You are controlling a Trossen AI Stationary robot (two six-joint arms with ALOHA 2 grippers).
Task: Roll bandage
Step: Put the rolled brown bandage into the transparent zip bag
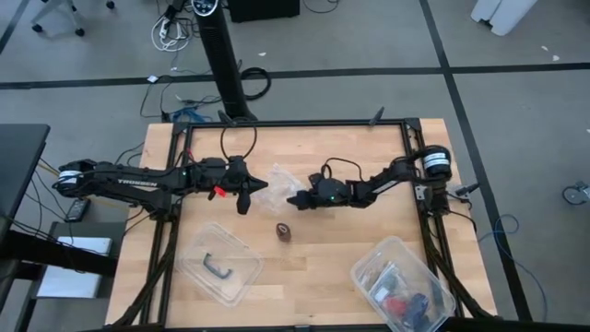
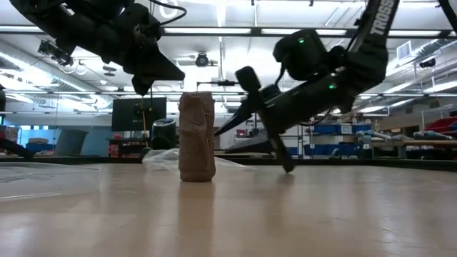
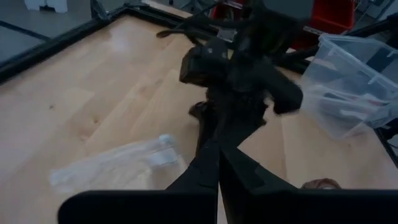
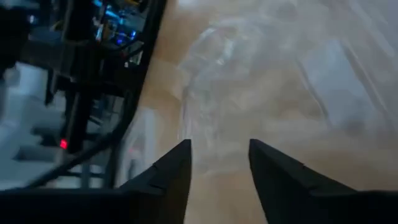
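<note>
The left gripper (image 1: 244, 205) is hanging above the tabletop (image 1: 332, 244) left of centre, its fingers (image 3: 214, 171) pressed together and gripping nothing. A clear plastic lid (image 1: 221, 265) is sitting near the front left edge. Just right of the left gripper, a crumpled clear plastic bag (image 1: 277, 178) is lying on the wood. The bandage (image 1: 284, 232) is standing upright as a small brown roll, in front of both grippers and touching neither. The right gripper (image 1: 293, 199) is reaching toward the bag, its fingers (image 4: 177, 171) standing apart. A clear tub (image 1: 402, 281) is sitting at the front right.
</note>
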